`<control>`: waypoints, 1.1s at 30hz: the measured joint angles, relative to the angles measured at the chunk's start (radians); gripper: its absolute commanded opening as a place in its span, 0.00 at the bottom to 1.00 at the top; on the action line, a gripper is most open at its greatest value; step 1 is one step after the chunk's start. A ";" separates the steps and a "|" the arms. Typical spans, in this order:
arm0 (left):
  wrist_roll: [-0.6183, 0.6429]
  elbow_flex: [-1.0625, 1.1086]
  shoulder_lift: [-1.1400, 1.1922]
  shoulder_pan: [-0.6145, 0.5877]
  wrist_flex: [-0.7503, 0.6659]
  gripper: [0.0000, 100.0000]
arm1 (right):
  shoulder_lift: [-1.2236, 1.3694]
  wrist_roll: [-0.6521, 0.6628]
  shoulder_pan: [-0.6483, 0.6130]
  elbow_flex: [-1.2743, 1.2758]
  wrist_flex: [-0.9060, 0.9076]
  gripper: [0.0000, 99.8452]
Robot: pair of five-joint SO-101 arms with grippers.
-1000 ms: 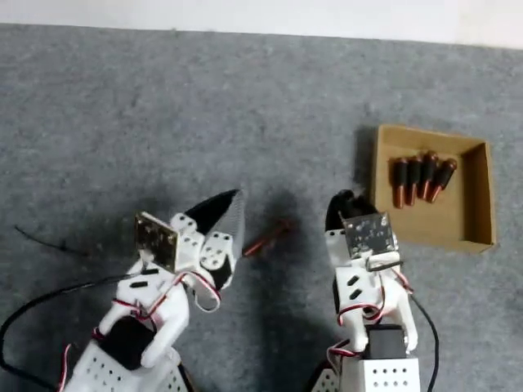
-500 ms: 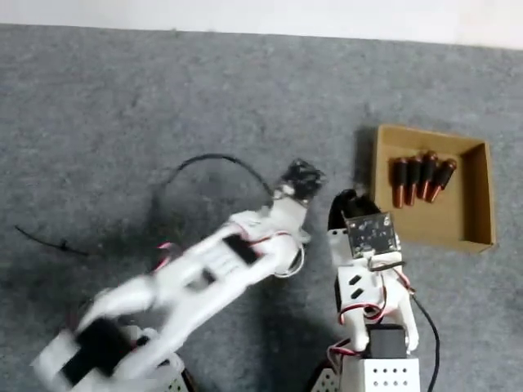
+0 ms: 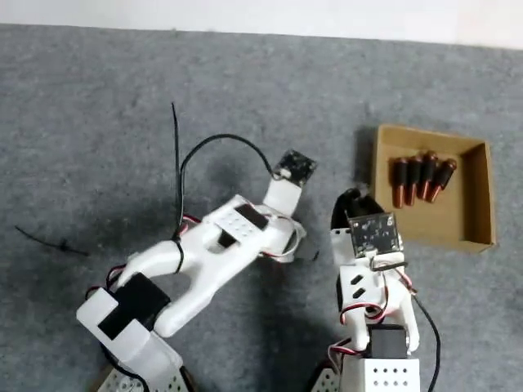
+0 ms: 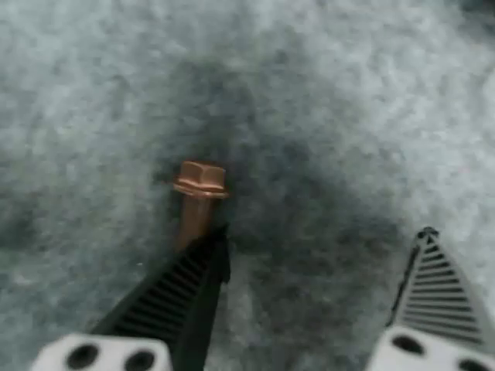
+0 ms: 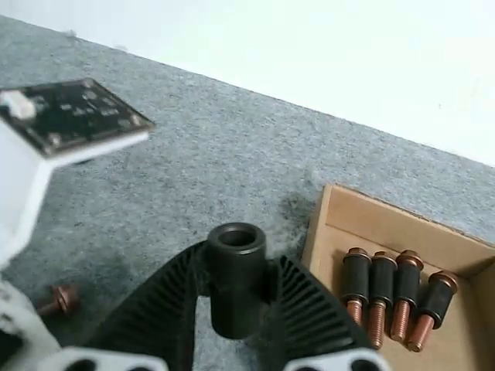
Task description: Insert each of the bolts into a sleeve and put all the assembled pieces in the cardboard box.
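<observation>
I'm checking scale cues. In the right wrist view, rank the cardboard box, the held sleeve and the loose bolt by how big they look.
1. Box: largest, though cut off at the picture's edge.
2. Sleeve: sits nearest the camera, so its look is likely inflated.
3. Bolt: smallest, lying on the carpet farther off.

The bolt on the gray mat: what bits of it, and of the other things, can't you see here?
Bolt: in the left wrist view, its tail end is behind a finger of the open left gripper.
Sleeve: in the right wrist view, its sides are partly hidden by the fingers of the right gripper.
Cardboard box: in the right wrist view, one side is cut off by the picture's edge.
</observation>
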 measured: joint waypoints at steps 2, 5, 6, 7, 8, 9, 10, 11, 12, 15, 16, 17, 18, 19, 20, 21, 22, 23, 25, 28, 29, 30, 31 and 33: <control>0.000 0.000 0.000 -0.008 0.002 0.34 | 0.000 0.000 0.000 0.000 0.000 0.00; 0.000 0.000 0.000 -0.009 0.002 0.34 | 0.000 0.000 0.000 0.000 0.000 0.00; 0.000 0.000 -0.006 -0.009 0.003 0.34 | 0.000 0.000 0.000 0.000 0.000 0.00; 0.000 0.000 -0.020 -0.008 0.003 0.34 | 0.000 0.000 0.000 0.000 0.000 0.00; 0.000 0.000 -0.043 -0.002 0.017 0.34 | 0.000 0.000 0.000 0.000 0.000 0.00; 0.000 0.000 -0.072 0.002 0.041 0.34 | 0.000 0.000 0.000 0.000 0.000 0.00; 0.000 0.000 -0.106 0.008 0.069 0.34 | 0.000 0.000 0.000 0.000 0.000 0.00; 0.000 0.000 -0.144 0.014 0.098 0.34 | 0.000 0.000 0.000 0.000 0.000 0.00; 0.000 0.000 -0.180 0.018 0.120 0.34 | 0.000 0.000 0.000 0.000 0.000 0.00; 0.000 0.000 -0.264 -0.002 0.149 0.34 | 0.000 0.000 0.000 0.000 0.000 0.00; 0.000 0.008 -0.275 -0.018 0.149 0.34 | 0.000 0.000 0.000 0.000 0.000 0.00; -0.008 0.020 -0.279 -0.040 0.149 0.34 | 0.000 0.000 0.000 0.000 0.000 0.00; -0.018 0.034 -0.279 -0.061 0.143 0.34 | 0.000 0.000 0.000 0.000 0.000 0.00; -0.049 0.048 -0.275 -0.081 0.124 0.34 | 0.000 0.000 0.000 0.000 0.000 0.00; -0.083 0.060 -0.261 -0.098 0.103 0.34 | 0.000 0.000 0.000 0.000 0.000 0.00; -0.106 0.071 -0.236 -0.110 0.074 0.34 | 0.000 0.000 0.000 0.000 0.000 0.00; -0.121 0.074 -0.203 -0.117 0.048 0.34 | 0.000 0.000 0.000 0.000 0.000 0.00; -0.133 0.074 -0.161 -0.120 0.028 0.34 | 0.000 0.000 0.000 0.000 0.000 0.00; -0.141 0.074 -0.071 -0.117 -0.005 0.34 | 0.000 0.000 0.000 0.000 0.000 0.00; -0.144 0.015 0.011 -0.120 0.011 0.34 | 0.000 0.000 0.000 0.000 0.000 0.00; -0.143 -0.009 0.021 -0.121 0.040 0.34 | 0.000 0.000 0.000 0.000 0.000 0.00; -0.144 -0.029 0.028 -0.121 0.066 0.34 | 0.000 0.000 0.000 0.000 0.000 0.00; -0.144 -0.041 0.031 -0.121 0.091 0.34 | 0.000 0.000 0.000 0.000 0.000 0.00; -0.146 -0.052 0.032 -0.121 0.121 0.33 | 0.000 0.000 0.000 0.000 0.000 0.00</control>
